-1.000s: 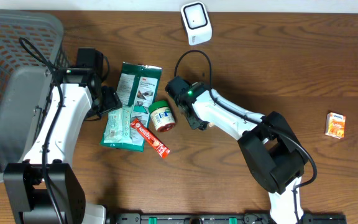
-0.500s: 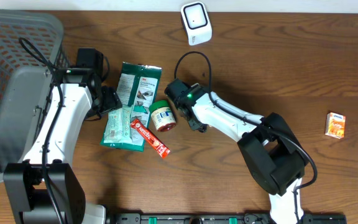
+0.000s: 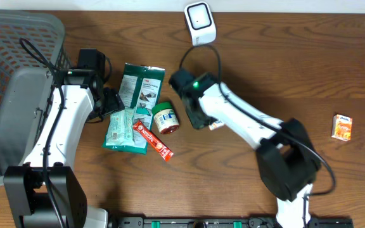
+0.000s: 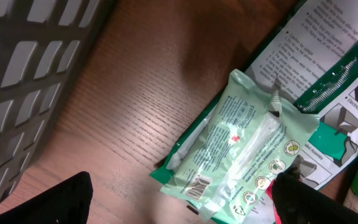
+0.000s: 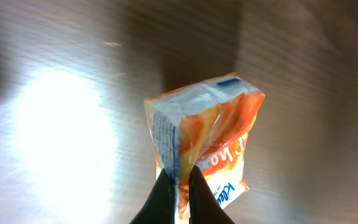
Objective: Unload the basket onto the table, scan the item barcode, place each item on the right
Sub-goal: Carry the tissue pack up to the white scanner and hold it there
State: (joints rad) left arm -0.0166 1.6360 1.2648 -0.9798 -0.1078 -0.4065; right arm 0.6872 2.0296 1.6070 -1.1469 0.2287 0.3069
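The right gripper is pinching an orange Kleenex tissue pack, its two fingertips closed to a narrow slit on the pack's lower edge. In the right wrist view the pack is standing up from the fingertips, leaning toward 1 o'clock, with the brown wooden table blurred behind it. From overhead, that gripper and its pack are sitting near the table's centre, at 6 o'clock from the white barcode scanner, which is standing at the 12 o'clock edge, well apart from them.

The left gripper is hanging with its claw spread wide and holding nothing, above a pale green wipes packet. That packet is lying partly over a larger dark green packet. A jar with a green lid and a red stick packet are lying just beside them. A grey mesh basket is filling the 9 to 10 o'clock side. A second orange pack is lying alone near 3 o'clock.
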